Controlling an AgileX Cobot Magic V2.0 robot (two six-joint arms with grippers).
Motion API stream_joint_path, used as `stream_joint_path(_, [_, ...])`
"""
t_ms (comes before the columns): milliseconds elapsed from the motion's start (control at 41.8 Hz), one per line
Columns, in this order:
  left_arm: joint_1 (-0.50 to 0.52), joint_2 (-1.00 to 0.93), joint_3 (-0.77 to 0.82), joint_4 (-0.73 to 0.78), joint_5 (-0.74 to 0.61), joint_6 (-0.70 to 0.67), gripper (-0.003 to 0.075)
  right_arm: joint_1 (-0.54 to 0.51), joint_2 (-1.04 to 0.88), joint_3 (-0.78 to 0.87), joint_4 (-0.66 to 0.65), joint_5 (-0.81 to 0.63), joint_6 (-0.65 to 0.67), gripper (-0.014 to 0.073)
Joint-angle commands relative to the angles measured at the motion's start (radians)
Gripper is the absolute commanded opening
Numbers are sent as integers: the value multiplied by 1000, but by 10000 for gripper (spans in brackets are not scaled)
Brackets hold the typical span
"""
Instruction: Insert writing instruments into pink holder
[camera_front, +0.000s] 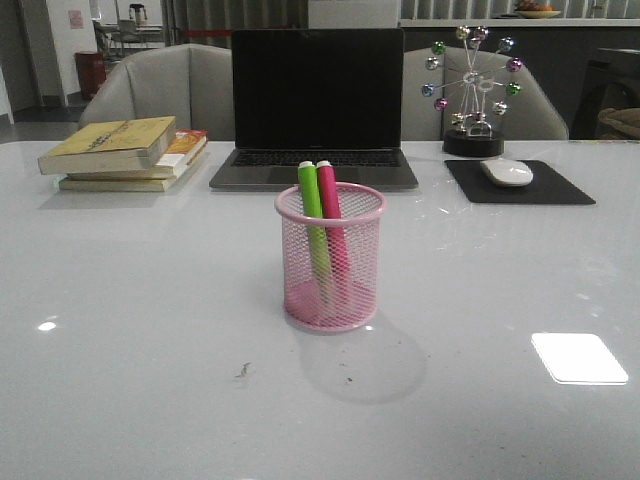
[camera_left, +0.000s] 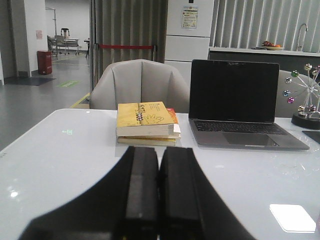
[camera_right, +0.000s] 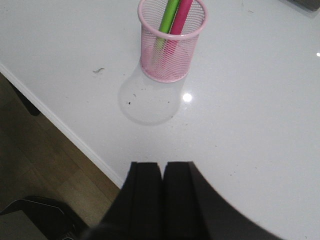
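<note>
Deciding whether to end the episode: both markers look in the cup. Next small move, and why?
Probably none beyond holding both arms parked. The green marker and pink marker both stand inside the pink holder, leaning on its back rim. The left gripper and right gripper are shut, empty and clear of the cup, so the task looks done.

Neither arm is showing in the front view. The pink mesh of the holder (camera_front: 331, 262) is veiling the lower halves of the green marker (camera_front: 312, 195) and the pink marker (camera_front: 328, 192), so their tips are not making out clearly. In the right wrist view the picture's edge is cutting off both markers' upper ends. The book (camera_left: 145, 119) cover lettering is reading too small. The frame edge is clipping the ball ornament (camera_left: 306, 102).
</note>
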Motion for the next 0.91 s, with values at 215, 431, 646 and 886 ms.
stream_joint_path(215, [-8, -19, 0, -7, -90, -13, 99, 0, -2, -30, -9, -63, -10, 27])
stream_joint_path(431, [-8, -19, 0, -7, -90, -13, 99, 0, -7, -30, -9, -62, -10, 27])
stream_joint_path(646, [-8, -19, 0, -7, -92, -13, 99, -156, -103, 3, 65, -125, -8, 27])
stream_joint_path(886, [-8, -19, 0, -7, -92, -13, 98, -416, -360, 198, 116, -368, -11, 27])
